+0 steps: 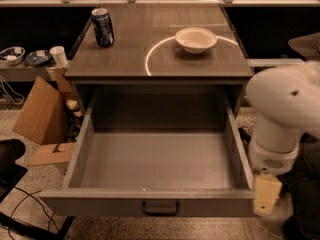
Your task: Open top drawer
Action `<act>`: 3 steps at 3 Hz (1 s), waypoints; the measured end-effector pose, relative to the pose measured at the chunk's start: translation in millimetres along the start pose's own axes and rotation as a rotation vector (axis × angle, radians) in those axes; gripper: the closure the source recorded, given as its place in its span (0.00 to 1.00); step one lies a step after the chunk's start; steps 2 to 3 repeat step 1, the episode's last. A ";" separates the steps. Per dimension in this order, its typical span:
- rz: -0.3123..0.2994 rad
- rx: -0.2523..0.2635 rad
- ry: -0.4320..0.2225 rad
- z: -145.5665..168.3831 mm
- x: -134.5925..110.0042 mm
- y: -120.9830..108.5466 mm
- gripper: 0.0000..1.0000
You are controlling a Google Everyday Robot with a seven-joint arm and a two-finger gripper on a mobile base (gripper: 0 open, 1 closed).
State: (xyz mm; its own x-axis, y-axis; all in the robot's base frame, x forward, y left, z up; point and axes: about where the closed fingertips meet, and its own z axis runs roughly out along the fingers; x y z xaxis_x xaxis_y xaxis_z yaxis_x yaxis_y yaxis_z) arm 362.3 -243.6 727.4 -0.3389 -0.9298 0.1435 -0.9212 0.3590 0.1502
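Observation:
The top drawer stands pulled far out from under the grey cabinet. Its deep grey box is open to view and empty, and a small dark loop handle sits at the middle of its front. My white arm hangs down at the right. The gripper, a pale yellow piece at the arm's end, sits just outside the drawer's front right corner, beside the front panel. It holds nothing that I can see.
On the cabinet top stand a blue soda can at the back left and a white bowl at the back right. A cardboard box leans on the floor to the left. Cables lie at the lower left.

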 end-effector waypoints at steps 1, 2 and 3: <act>0.009 0.067 -0.006 -65.7 27.9 -3.8 0.00; 0.009 0.067 -0.006 -65.7 27.9 -3.8 0.00; 0.009 0.067 -0.006 -65.7 27.9 -3.8 0.00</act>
